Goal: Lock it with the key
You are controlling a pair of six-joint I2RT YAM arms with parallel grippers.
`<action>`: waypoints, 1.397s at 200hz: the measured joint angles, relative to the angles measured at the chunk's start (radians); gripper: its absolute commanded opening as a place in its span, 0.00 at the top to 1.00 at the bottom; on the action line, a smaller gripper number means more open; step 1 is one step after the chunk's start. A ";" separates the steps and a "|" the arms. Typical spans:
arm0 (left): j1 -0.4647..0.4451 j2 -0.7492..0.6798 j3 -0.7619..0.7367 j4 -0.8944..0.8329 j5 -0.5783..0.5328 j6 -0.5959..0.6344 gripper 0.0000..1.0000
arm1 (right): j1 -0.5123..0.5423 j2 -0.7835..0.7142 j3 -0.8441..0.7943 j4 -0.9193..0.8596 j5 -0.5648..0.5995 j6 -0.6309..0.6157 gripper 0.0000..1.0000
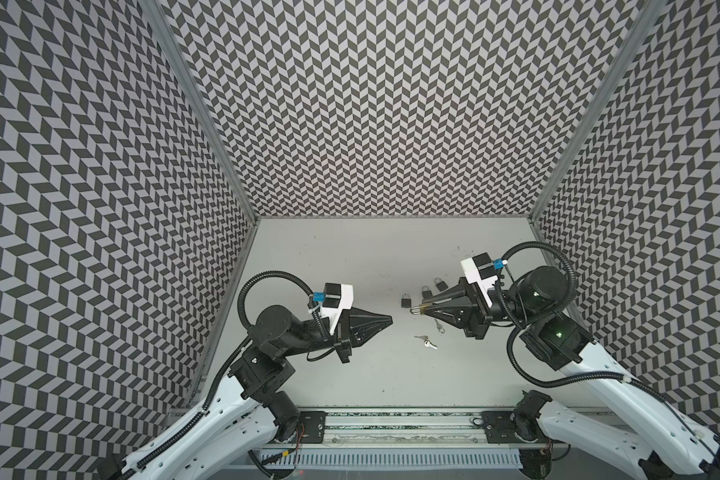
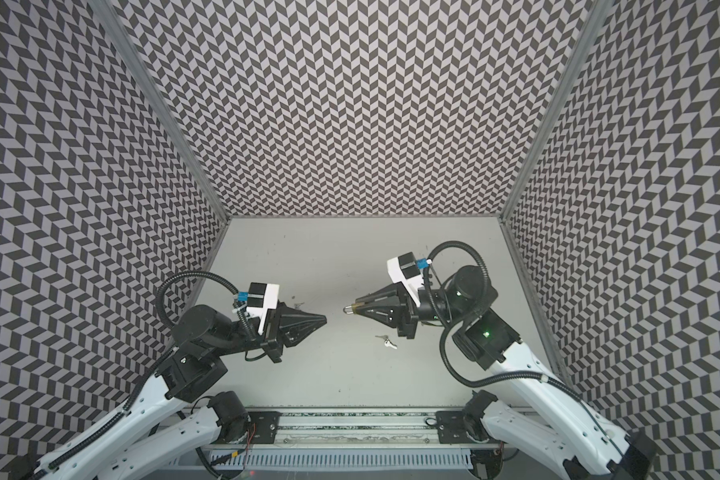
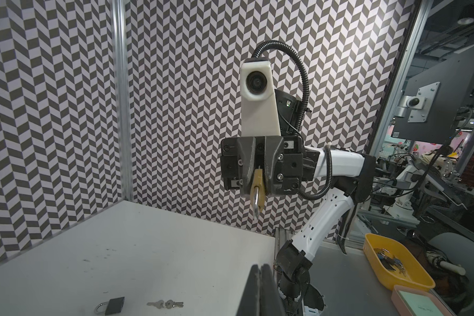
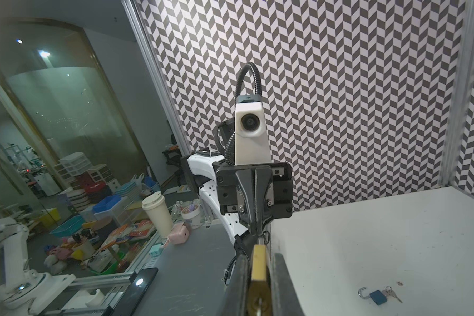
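The right pincer (image 1: pixel 428 309) is clamped on a brass lock (image 3: pixel 257 186), held in the air above the table (image 1: pixel 350 257). The lock's silver shackle (image 3: pixel 255 204) sticks out past the fingertips, toward the left pincer (image 1: pixel 387 320). Whether the shackle is latched cannot be told. The left pincer is closed on nothing, its tip facing the lock but apart from it. 2 small silver keys (image 1: pixel 427 341) lie flat on the table, below the gap between the pincers and nearer the right one. 3 dark locks (image 1: pixel 406 300) lie on the table farther back.
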 measured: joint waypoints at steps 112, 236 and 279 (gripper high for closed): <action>-0.016 0.098 0.017 0.057 0.008 -0.005 0.34 | 0.019 0.075 -0.004 0.013 -0.041 0.021 1.00; -0.024 0.128 0.020 0.097 0.010 -0.005 0.93 | 0.053 0.098 -0.005 0.017 -0.052 0.020 1.00; -0.026 0.114 0.021 0.081 -0.009 -0.010 1.00 | 0.053 0.098 -0.005 0.017 -0.044 0.009 0.85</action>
